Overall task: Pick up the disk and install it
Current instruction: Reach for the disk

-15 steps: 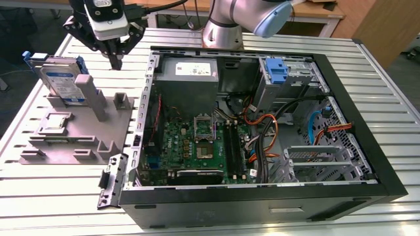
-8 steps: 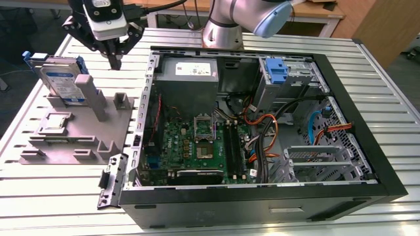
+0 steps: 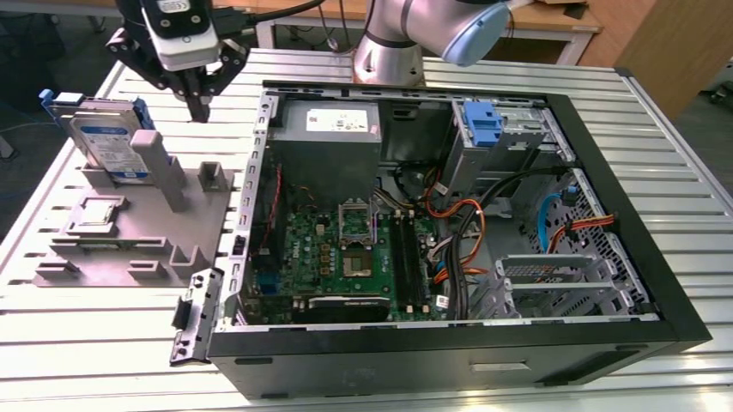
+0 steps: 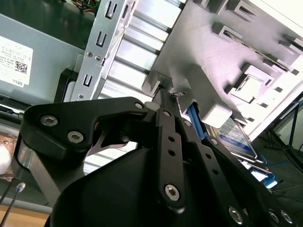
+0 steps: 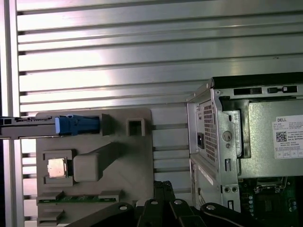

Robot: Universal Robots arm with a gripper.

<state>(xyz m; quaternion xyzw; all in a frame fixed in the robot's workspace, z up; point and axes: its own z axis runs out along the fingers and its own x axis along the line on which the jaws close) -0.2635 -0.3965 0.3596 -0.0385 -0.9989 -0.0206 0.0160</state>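
— how's your hand just now?

— my hand (image 3: 201, 110) is pressed together. the two black fingers (image 4: 166, 132) meet at their tips with nothing pinched between them, and they touch nothing.

— where does it hang?

— above the grey holder (image 3: 132, 236) that lies on the table (image 3: 103, 360). it is over the holder's corner on the side of the open computer case (image 3: 641, 257), clear of the surface. in the second wrist view the tips line up with that corner.

— and your pose?

— my hand points straight down at the holder, wrist upright over it. my arm (image 3: 390, 47) stands on the table beyond the holder, behind the case's back edge, and reaches across to bring the hand over the holder.

— where is the disk?

— the disk (image 3: 106, 142) stands on edge in a slot on the holder, at the side away from the case, tilted back a little. its label faces the exterior view and its blue rails (image 3: 48, 97) run along its sides. a grey post (image 3: 158, 167) of the holder rises just in front of it and overlaps its lower edge. my hand is near the disk but apart from it, off toward the case side of the holder.

— anything else on the holder?

— a small square chip (image 3: 101, 212) sits flat in its own recess. it is on the holder's part in front of the disk, nearer the exterior view.
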